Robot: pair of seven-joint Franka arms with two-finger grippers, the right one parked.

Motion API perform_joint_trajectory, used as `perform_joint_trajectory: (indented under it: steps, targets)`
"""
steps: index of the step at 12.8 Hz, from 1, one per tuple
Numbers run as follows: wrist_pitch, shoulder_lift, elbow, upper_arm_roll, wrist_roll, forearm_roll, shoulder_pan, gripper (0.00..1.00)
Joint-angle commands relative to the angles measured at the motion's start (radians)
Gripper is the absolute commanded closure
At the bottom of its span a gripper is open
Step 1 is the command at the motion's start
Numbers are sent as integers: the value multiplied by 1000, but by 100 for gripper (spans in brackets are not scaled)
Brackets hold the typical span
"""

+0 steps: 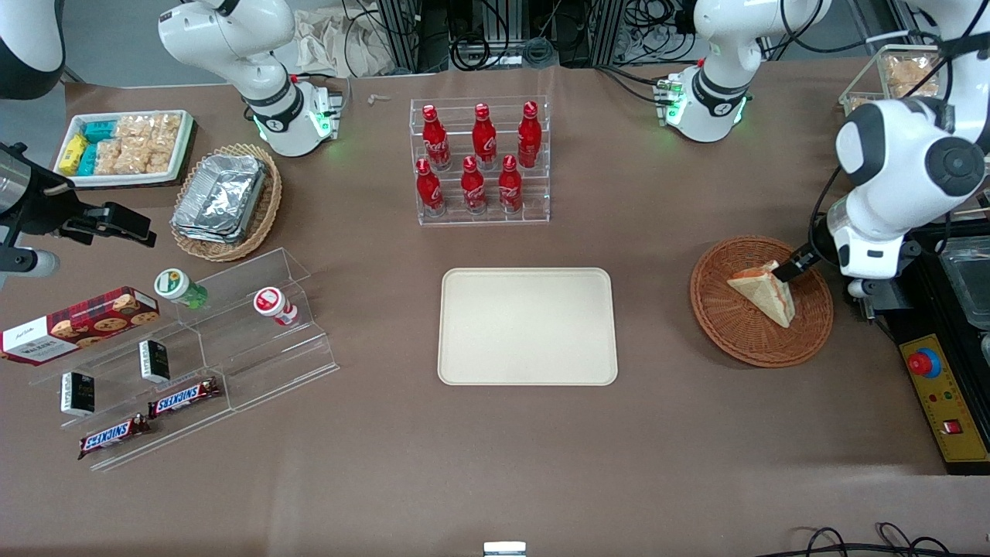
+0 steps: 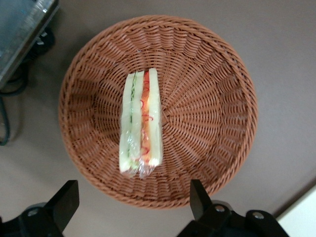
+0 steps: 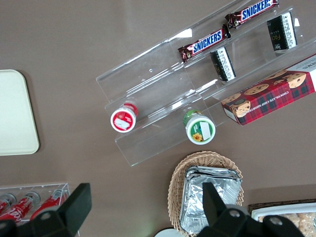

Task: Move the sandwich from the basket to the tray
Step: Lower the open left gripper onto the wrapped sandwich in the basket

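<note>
Snickers bars [image 1: 151,417], 2 of them, lay nearest the front camera on the lowest step of a clear acrylic stand [image 1: 193,363] toward the parked arm's end of the table. On that stand's higher steps sat 2 small dark boxes, a red-lidded cup [image 1: 274,305] and a green-lidded cup [image 1: 178,287], with a tartan cookie box [image 1: 77,323] beside them. Farther from the camera stood a tan wicker basket holding silver foil trays [image 1: 224,199], and beside it a white tray of snack packets [image 1: 124,147].

At the middle of the table lay the tray [image 1: 527,326], cream-beige and bare. Farther from the camera than the tray, a clear rack held 6 red cola bottles [image 1: 481,161] in 2 rows of 3.

Toward the working arm's end sat the basket [image 1: 742,340], reddish-brown and round. Inside it, near its middle, the sandwich [image 1: 766,294] stood on edge in clear wrap, its red, orange and green filling showing along the cut side in the wrist view [image 2: 141,123]. The gripper [image 2: 133,205] hung high above the basket, roughly over the sandwich without touching it, its 2 dark fingers [image 2: 200,197] spread wide apart and holding nothing. From the front, its dark fingertip showed at the sandwich's upper corner [image 1: 790,269].
</note>
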Motion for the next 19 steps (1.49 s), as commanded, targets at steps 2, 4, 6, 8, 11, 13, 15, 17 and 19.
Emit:
perform_joint_trajectory:
  steps: [2,4,6,8,11,13,15,17,19]
  targets:
    - [109,95,-17,-2,-87,4,0,0]
    - [139,130,-24,-1,-95,5,0,0]
    - [156,149,-32,-1,-106,31,2,0]
    - [159,161,-34,1,-136,67,6,0]
    - [158,160,-34,1,-173,71,8,0]
    - [161,180,-32,1,-175,73,10,0]
    - [187,206,-31,2,-176,73,10,0]
    - [205,224,-31,2,-184,73,11,0]
    - [207,236,-28,2,-184,73,10,2]
